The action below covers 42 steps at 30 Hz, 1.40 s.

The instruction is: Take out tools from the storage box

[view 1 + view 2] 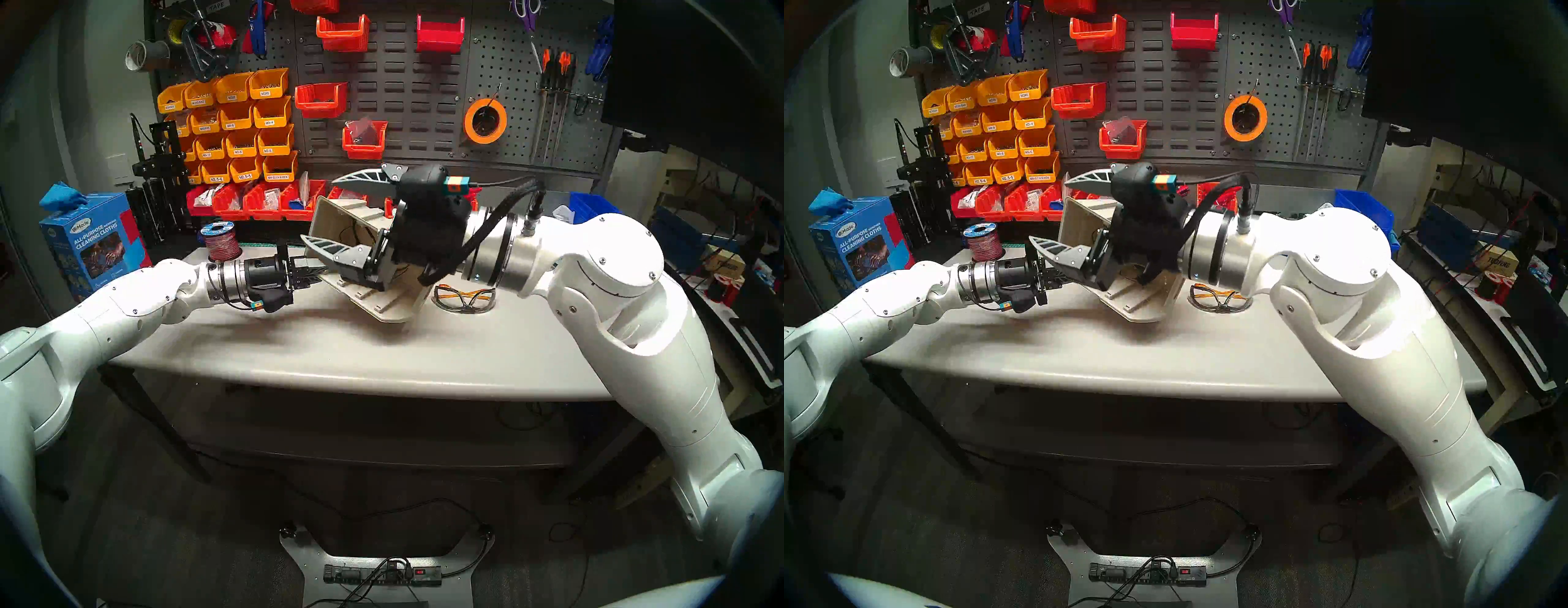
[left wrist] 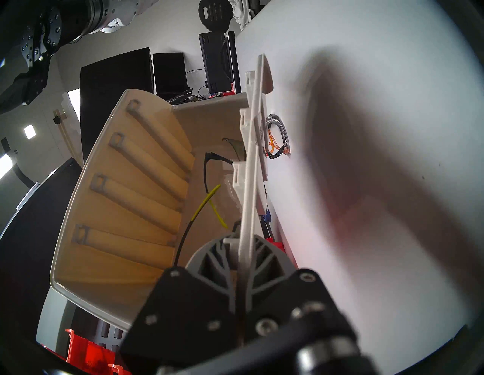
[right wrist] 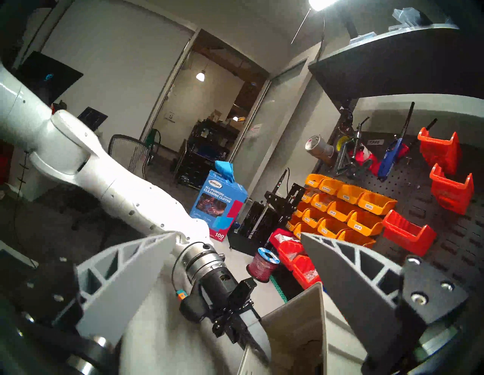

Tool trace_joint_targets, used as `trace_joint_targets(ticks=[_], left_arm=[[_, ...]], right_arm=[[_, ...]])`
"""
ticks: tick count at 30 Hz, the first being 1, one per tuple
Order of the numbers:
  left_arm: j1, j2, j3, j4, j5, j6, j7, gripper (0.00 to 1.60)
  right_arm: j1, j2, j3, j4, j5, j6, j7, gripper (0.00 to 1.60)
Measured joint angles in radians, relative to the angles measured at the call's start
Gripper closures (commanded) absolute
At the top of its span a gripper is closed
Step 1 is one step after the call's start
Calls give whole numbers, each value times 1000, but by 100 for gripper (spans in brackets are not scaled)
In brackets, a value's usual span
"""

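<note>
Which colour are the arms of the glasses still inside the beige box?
Black with yellow tips, shown best in the left wrist view.

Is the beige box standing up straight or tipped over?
Tipped. The beige box leans on its side wall, its opening facing left, with the left gripper shut on that wall's edge. Glasses with yellow-tipped arms are inside.
</note>
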Motion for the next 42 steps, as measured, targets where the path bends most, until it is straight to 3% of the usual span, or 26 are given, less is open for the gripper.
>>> trace_joint_targets(ticks=[6, 13, 22, 31, 42], left_arm=[[-14, -3, 24, 7, 4, 0, 22, 160], [-33, -6, 58, 18, 9, 0, 53, 160], [-53, -10, 92, 29, 14, 0, 66, 160], [-69, -13, 114, 36, 14, 0, 68, 160], [-83, -16, 131, 41, 14, 0, 68, 160]], right_arm=[[-24, 34, -13, -7, 0, -9, 56, 0], [-41, 76, -44, -10, -77, -32, 82, 0], [-41, 98, -84, -6, -221, -36, 34, 0], [-36, 84, -128, 6, -341, 9, -59, 0], [0, 101, -218, 19, -517, 16, -68, 0]])
